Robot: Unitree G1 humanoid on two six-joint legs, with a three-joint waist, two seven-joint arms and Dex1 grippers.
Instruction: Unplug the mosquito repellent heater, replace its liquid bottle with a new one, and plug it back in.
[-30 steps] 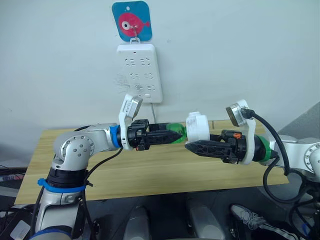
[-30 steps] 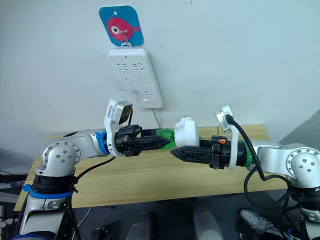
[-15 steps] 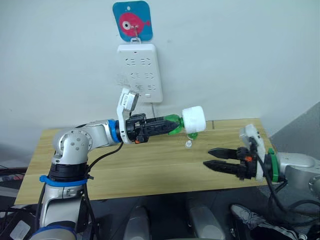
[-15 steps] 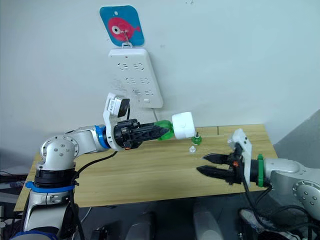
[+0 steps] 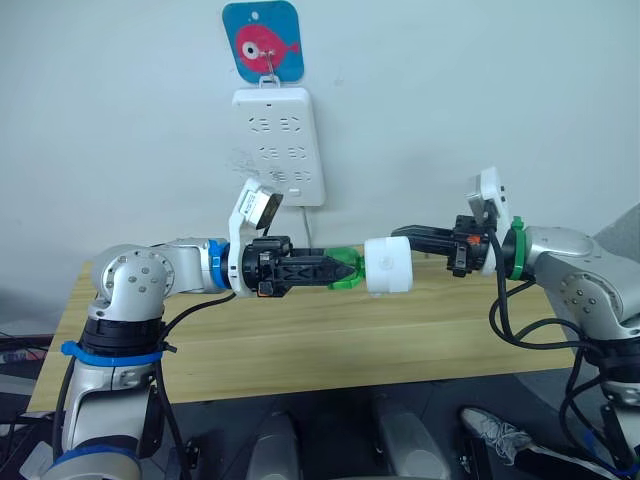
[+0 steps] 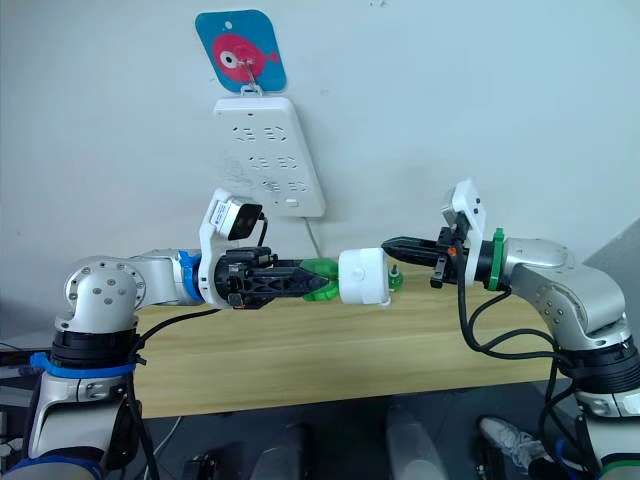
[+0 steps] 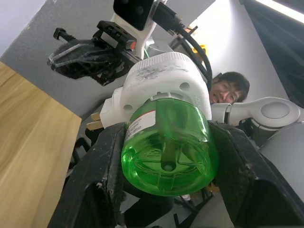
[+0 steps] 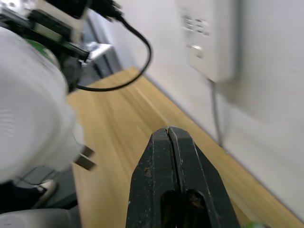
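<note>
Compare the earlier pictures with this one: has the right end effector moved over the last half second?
Yes. The right end effector has dropped slightly and moved toward the wall.

The right gripper (image 5: 400,234) has dropped slightly, jaws now closed, beside the mosquito repellent heater (image 5: 388,266).

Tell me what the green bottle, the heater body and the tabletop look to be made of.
Green bottle: translucent glossy plastic, inner stem showing through. Mosquito repellent heater: opaque white matte plastic, lightly scuffed. Table: light wood or wood-look laminate, with visible grain.
</note>
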